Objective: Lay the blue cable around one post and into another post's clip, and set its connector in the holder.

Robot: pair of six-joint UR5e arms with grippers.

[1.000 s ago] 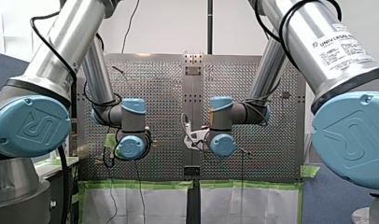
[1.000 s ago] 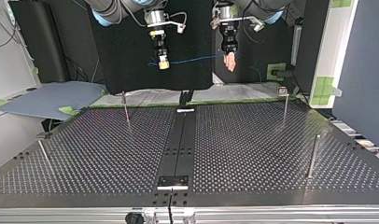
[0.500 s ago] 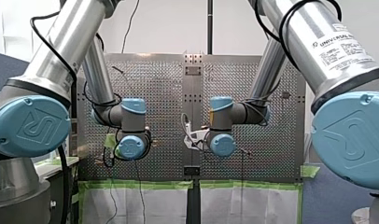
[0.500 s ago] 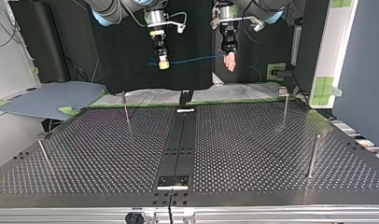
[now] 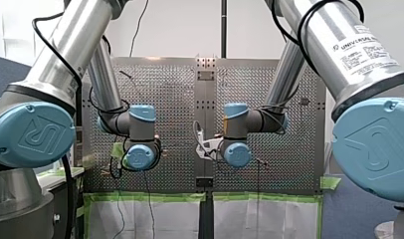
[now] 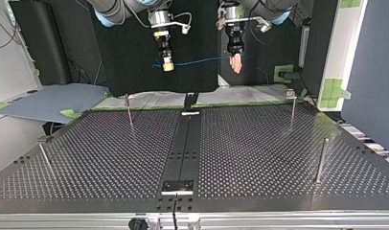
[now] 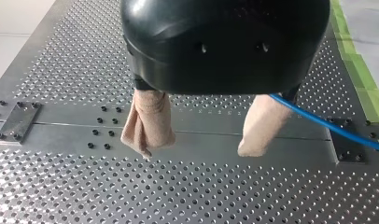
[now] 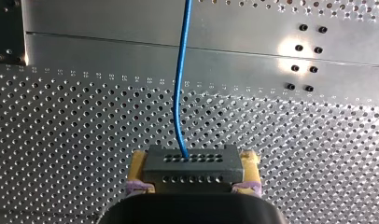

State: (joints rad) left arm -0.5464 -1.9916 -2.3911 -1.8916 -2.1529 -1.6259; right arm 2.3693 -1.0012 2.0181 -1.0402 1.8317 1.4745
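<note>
Your right gripper [image 8: 193,175] is clamped on the dark connector [image 8: 192,163]. The blue cable [image 6: 197,61] runs from it across to your left gripper [image 7: 194,150], whose beige pads [image 7: 148,123] stand wide apart with nothing between them, the cable passing the outer side of one. By the look of it nothing is routed yet: cable and connector hang well above the perforated table [image 6: 259,153], no post [image 6: 130,111] is wrapped, and the clip and holder steps lie ahead. Below both tools you have open room, with the thin posts well apart toward the table's edges.
</note>
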